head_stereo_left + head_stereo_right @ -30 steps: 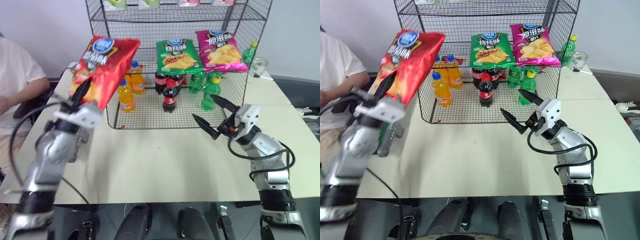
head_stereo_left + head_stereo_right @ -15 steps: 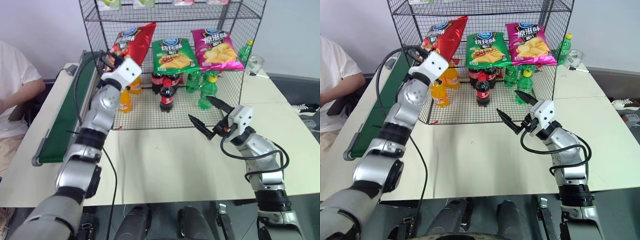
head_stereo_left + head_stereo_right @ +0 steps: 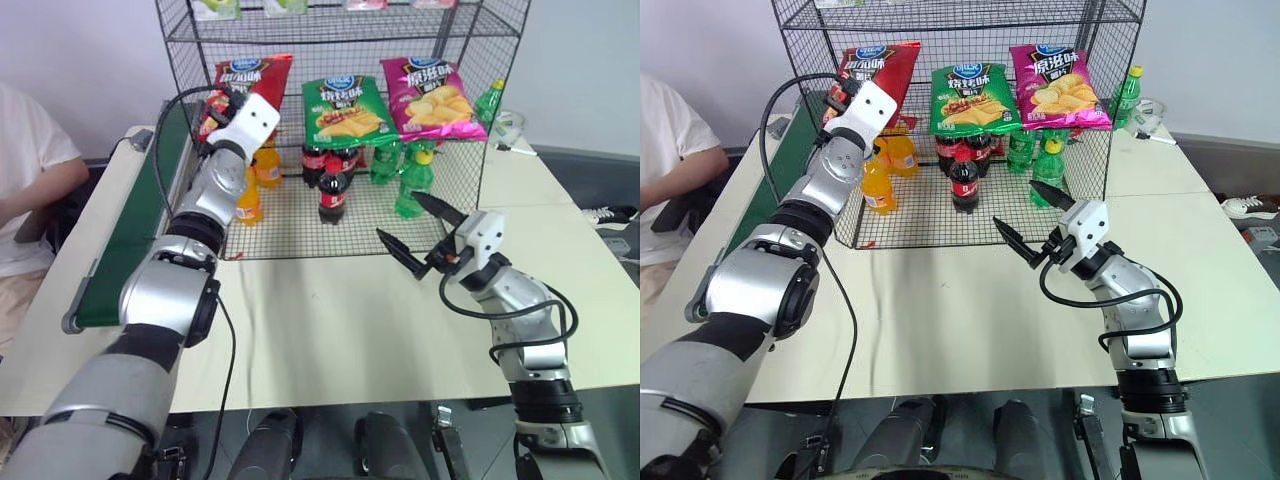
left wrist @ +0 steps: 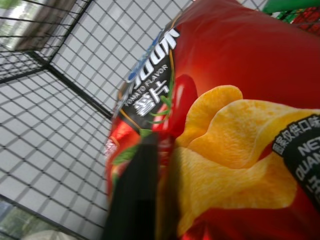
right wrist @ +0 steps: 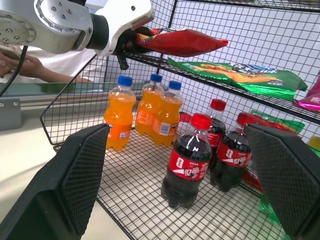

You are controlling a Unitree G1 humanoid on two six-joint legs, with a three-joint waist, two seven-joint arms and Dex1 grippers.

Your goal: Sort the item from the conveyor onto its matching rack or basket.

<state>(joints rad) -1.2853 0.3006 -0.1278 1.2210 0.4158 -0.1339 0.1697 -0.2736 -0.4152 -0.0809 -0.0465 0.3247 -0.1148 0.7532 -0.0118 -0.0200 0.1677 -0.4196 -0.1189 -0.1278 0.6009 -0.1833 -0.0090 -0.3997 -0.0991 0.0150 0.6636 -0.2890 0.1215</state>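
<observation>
The item, a red chip bag (image 3: 248, 78), lies flat at the left end of the rack's (image 3: 340, 215) middle shelf, beside the green bag. My left gripper (image 3: 222, 100) reaches in at that shelf's left front corner. In the right wrist view its fingers (image 5: 121, 60) stand apart, one hanging below the shelf wire, and the bag's (image 5: 182, 42) near end lies between them. A black finger (image 4: 135, 190) rests along the bag in the left wrist view. My right gripper (image 3: 405, 222) hovers open and empty over the table in front of the rack. The conveyor (image 3: 130, 240) runs along the left.
A green chip bag (image 3: 345, 108) and a magenta one (image 3: 430, 98) share the shelf. Orange soda (image 3: 250, 195), cola (image 3: 332, 190) and green bottles (image 3: 410, 190) stand on the tier below. A person (image 3: 30, 180) sits past the conveyor. The pale table (image 3: 330, 320) stretches ahead.
My left arm carried the red bag from over the conveyor side to the rack shelf. The bag went from standing tilted on edge to lying flat, and the fingers parted. The right arm stayed still.
</observation>
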